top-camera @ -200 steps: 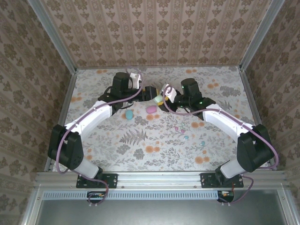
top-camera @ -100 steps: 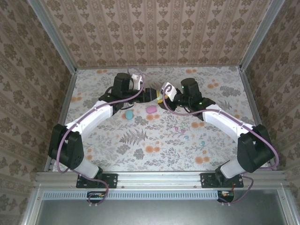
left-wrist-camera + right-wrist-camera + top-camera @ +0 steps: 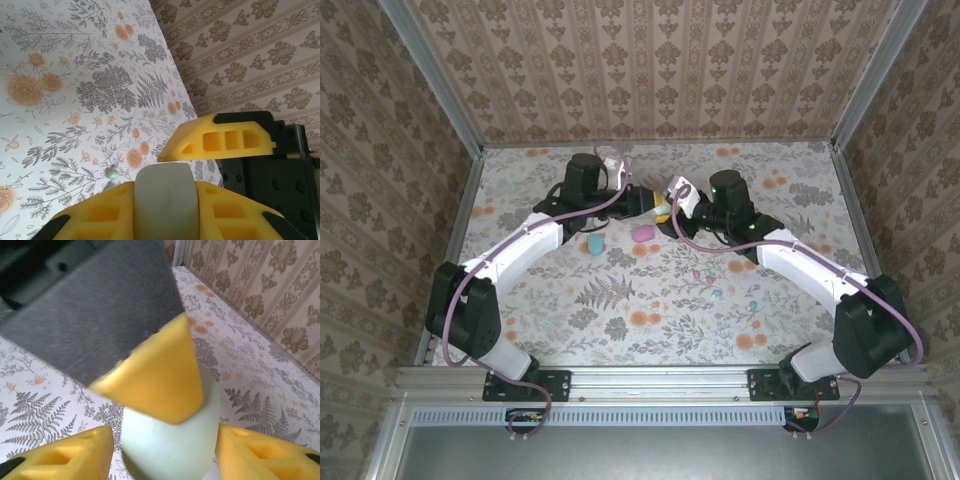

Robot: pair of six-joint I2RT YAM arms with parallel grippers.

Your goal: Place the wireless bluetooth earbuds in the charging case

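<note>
**Left gripper (image 3: 652, 202) is close beside right gripper (image 3: 670, 204) at the far middle of the table**

Loose on the floral table (image 3: 620, 320), the wireless bluetooth earbuds (image 3: 717, 293) lie scattered in front of the right arm, well apart from the pale mint charging case (image 3: 170, 445). That case sits pinched between the left gripper's fingers (image 3: 95, 217). The right gripper's fingers (image 3: 270, 452) stand spread on either side of it, a sliver of table showing beside one. A pink case (image 3: 642, 232) and a blue case (image 3: 594, 244) rest nearby.
</note>
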